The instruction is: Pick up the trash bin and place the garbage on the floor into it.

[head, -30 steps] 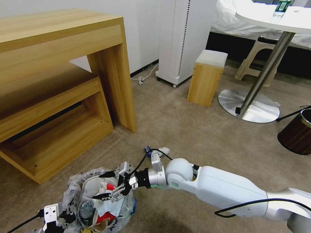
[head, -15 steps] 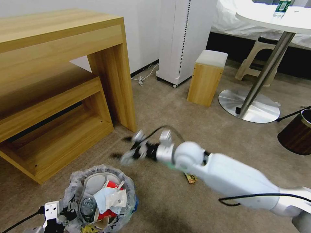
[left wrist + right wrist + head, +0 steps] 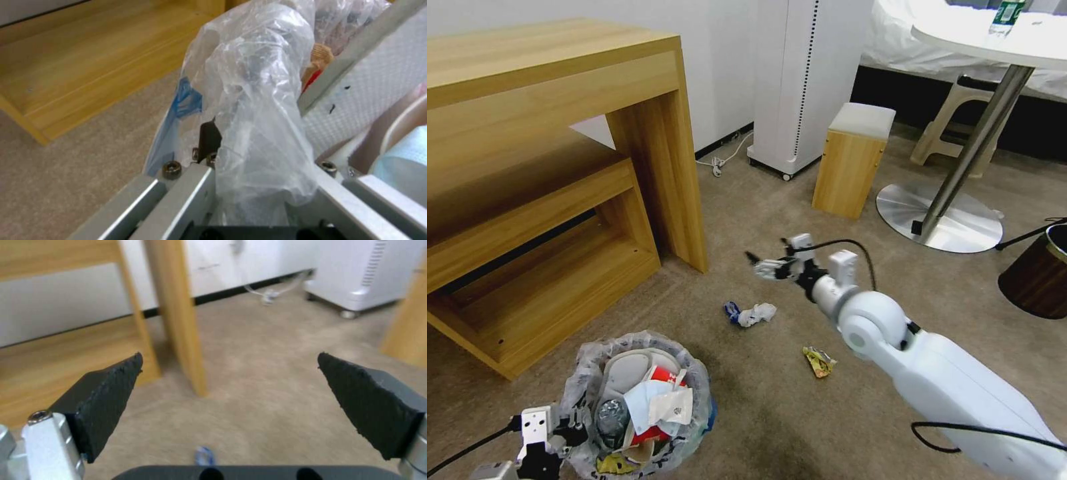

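Note:
The trash bin (image 3: 584, 373), round with a crinkly whitish liner, stands on the floor (image 3: 774, 413) at the lower left, holding white slippers, a red-white bowl, a blue mask and paper. My left gripper (image 3: 557, 435) is shut on its near rim; the left wrist view shows the liner (image 3: 253, 100) pinched between the fingers. Garbage on the carpet: a blue and white crumpled piece (image 3: 750, 313) and a yellow wrapper (image 3: 819, 361). My right gripper (image 3: 764, 265) hovers open just beyond the crumpled piece, its pads (image 3: 106, 390) spread wide.
A wooden desk (image 3: 654, 153) with a low shelf fills the left. Behind stand a white appliance (image 3: 800, 80), a wooden stool (image 3: 854, 160) and a round table's metal base (image 3: 940, 223). A dark brown bin (image 3: 1037, 273) sits at the right edge.
My right arm has swung up and away from over the bin to the far side of the crumpled litter, fingers open. White paper now lies in the bin.

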Controlling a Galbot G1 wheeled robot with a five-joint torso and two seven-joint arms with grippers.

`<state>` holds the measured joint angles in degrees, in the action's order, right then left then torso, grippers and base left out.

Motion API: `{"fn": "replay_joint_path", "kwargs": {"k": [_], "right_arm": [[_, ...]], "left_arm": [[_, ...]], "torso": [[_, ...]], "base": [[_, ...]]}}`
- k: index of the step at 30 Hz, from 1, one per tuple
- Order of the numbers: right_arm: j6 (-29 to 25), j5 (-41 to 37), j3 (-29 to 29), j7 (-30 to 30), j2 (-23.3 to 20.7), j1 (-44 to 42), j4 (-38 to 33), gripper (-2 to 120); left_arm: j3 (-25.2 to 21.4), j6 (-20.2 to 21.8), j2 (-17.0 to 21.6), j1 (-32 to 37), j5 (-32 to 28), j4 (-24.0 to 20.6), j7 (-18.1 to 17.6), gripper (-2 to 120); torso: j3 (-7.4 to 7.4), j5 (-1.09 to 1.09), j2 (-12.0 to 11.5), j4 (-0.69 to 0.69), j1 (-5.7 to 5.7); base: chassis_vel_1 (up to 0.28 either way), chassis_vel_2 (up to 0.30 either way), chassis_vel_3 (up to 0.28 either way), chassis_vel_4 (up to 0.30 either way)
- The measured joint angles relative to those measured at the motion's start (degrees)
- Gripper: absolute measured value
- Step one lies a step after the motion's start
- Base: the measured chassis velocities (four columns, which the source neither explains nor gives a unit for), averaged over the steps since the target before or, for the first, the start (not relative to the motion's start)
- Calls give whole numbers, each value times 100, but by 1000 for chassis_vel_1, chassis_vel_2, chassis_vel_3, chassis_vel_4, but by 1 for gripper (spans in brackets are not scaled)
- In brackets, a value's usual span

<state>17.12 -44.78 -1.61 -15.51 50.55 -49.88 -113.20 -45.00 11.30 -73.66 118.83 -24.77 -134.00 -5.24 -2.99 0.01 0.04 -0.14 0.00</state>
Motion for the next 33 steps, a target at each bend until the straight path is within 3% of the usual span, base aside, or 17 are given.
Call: {"fn": "replay_joint_path", "kwargs": {"k": [6,14,28,33], "right_arm": [[-193,753,1006,2,28,-1182,-276,100],[-491,1361,1863,-51,203,-2259,-421,100],[-821,1794,2327,-96,711,-3079,-235,100],[-873,1788,2564,-76,1024,-3234,-103,100]], "left_arm": [[87,-36,54,-44,117,30,89,1],[103,-51,166,-76,137,2,89,1],[235,-114,258,-137,73,43,55,1],[311,-117,284,-187,155,87,-120,1]], "torso": [[0,-1,0,-1,0],[0,-1,0,0,0],[0,-2,0,0,0],[0,-1,0,0,0]], "base": [[0,0,0,0],[0,0,0,0],[0,0,0,0],[0,0,0,0]]}}
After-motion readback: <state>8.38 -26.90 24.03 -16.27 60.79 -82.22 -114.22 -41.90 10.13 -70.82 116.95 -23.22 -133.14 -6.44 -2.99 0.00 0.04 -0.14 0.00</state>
